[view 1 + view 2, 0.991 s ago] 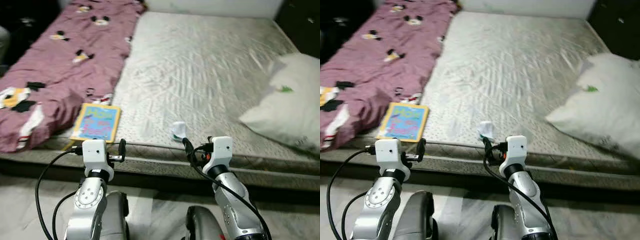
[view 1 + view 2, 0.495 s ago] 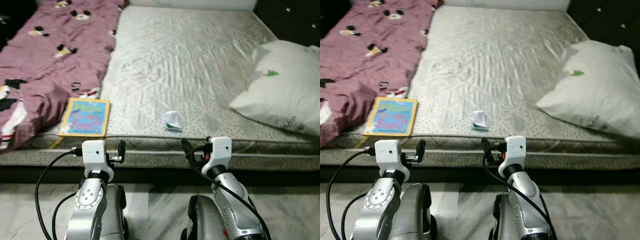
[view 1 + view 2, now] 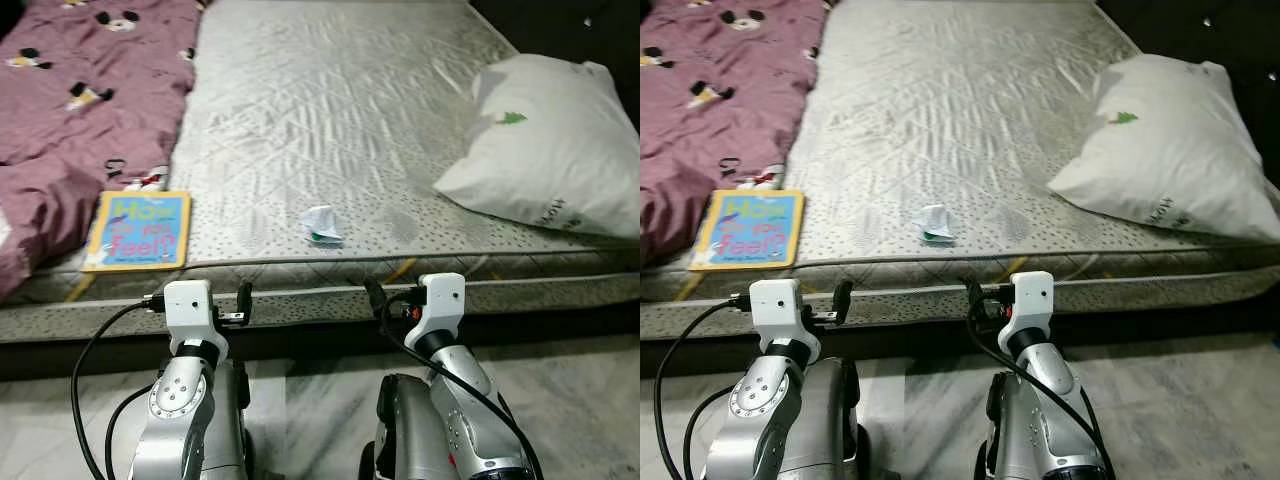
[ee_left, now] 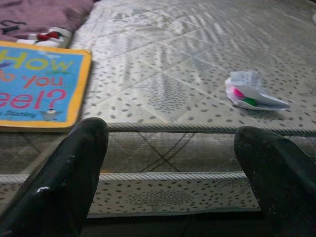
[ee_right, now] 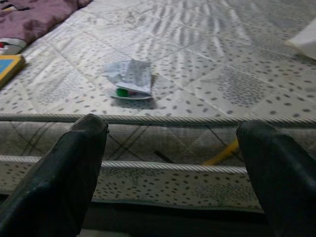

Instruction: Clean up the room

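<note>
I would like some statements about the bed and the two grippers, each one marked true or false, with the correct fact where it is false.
1. A crumpled wrapper lies on the mattress near its front edge. True.
2. The book is closed, with its blue cover facing up. True.
3. The left gripper is shut on the book. False: it is open and holds nothing, in front of the mattress edge.
4. The pillow lies on the robot's left side of the bed. False: it is on the right side; the purple blanket is on the left.
5. The right gripper is open, short of the mattress. True.
</note>
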`<state>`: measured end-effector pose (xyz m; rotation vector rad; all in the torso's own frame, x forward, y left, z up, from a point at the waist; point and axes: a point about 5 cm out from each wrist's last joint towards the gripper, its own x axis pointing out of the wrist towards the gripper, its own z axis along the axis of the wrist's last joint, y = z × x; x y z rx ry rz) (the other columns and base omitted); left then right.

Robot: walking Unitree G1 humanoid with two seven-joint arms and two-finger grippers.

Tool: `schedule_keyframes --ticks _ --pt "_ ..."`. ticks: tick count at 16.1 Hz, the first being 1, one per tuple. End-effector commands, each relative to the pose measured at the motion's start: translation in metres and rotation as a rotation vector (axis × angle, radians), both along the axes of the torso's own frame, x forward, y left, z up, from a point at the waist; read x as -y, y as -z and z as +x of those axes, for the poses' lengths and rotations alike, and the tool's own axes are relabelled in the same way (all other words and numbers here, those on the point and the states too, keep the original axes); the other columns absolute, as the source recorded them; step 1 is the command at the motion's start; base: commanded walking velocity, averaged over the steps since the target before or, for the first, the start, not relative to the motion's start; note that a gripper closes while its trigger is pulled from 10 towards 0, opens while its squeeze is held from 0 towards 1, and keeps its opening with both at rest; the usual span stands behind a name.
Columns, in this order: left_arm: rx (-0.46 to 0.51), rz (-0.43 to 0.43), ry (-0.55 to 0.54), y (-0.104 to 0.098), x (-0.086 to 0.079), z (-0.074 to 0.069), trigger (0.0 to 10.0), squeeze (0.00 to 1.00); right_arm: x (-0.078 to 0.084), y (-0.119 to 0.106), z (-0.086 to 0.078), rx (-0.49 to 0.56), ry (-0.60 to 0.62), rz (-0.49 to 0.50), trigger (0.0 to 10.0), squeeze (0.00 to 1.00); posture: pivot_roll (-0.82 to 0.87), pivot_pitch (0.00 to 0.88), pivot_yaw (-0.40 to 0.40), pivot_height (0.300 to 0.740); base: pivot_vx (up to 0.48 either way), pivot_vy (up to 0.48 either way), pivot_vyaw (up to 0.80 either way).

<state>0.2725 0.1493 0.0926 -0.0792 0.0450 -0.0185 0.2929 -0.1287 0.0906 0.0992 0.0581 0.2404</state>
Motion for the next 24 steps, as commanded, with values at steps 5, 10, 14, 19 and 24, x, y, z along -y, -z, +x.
schedule_keyframes --ticks 5,10,14,19,24 --pt "0.023 -0.013 0.021 -0.0043 0.0014 -0.0001 10.0 0.00 -0.0053 -0.0048 -0.0002 0.040 -0.059 -0.038 10.0 0.00 -0.02 0.202 -0.020 0.531 0.000 0.000 0.00" --pt "0.018 -0.017 0.020 -0.0032 0.0014 -0.0001 10.0 0.00 -0.0035 -0.0036 -0.0001 0.039 -0.040 -0.037 10.0 0.00 -0.02 0.197 -0.021 0.531 0.000 0.000 0.59" --pt "0.016 -0.016 0.021 -0.0027 0.0014 -0.0005 10.0 0.00 -0.0029 -0.0026 0.0008 0.036 -0.037 -0.033 10.0 0.00 -0.01 0.193 -0.021 0.531 0.000 0.000 0.12" --pt "0.010 -0.019 0.028 -0.0005 0.0018 -0.0019 10.0 0.00 -0.0050 0.0001 -0.0005 0.031 -0.047 -0.040 10.0 0.00 -0.01 0.186 -0.017 0.531 0.000 0.000 0.00" --pt "0.009 -0.022 0.033 -0.0003 0.0025 -0.0020 10.0 0.00 -0.0059 0.0001 0.0001 0.033 -0.049 -0.044 10.0 0.00 -0.01 0.189 -0.021 0.531 0.000 0.000 0.00"
